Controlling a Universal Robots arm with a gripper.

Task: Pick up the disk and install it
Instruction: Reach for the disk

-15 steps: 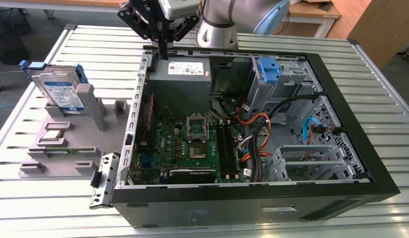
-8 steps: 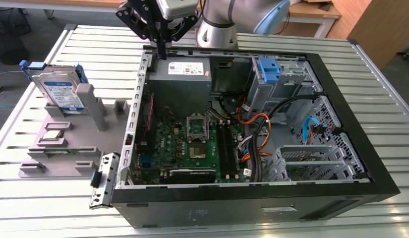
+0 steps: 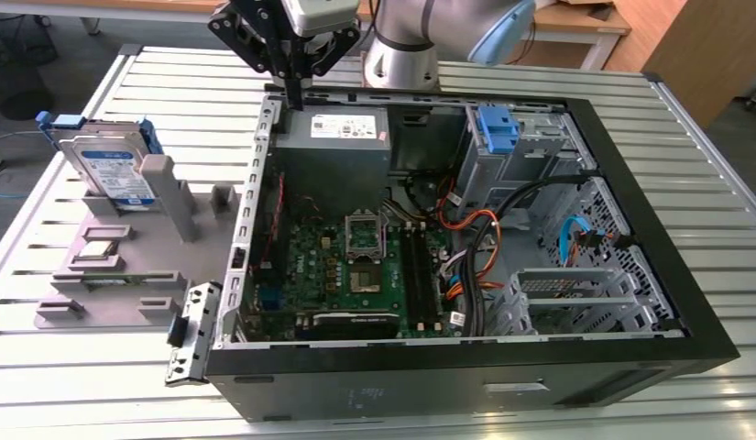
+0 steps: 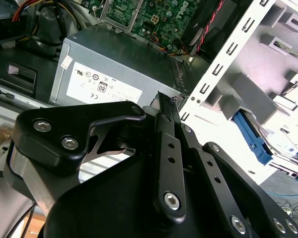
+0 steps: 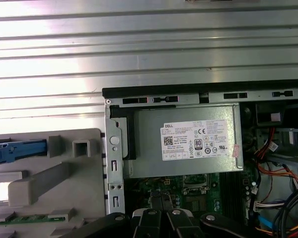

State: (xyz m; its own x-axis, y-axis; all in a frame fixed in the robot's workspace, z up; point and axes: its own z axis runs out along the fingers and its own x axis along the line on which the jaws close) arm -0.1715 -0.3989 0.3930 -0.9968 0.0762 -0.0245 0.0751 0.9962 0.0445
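The disk (image 3: 109, 163) stands on edge in a slot of the grey holder (image 3: 133, 275) at the exterior view's left, silver with a blue-and-white label and a blue carrier. Its blue carrier edge shows in the first wrist view (image 5: 17, 149) and in the second wrist view (image 4: 253, 140). My gripper (image 3: 294, 92) hangs above the rear left corner of the open computer case (image 3: 622, 275), over the power supply (image 3: 334, 137). Its black fingers (image 4: 164, 124) point down, lie close together and hold nothing. The disk is well apart from the gripper, further to the exterior view's left.
A blue plastic bracket (image 3: 498, 128) sits on the grey metal drive cage (image 3: 537, 151) at the case's far right corner. Motherboard (image 3: 353, 266), orange and black cables (image 3: 476, 238) and an inner cage (image 3: 574, 293) fill the case. The slatted metal table (image 3: 695, 137) surrounds it.
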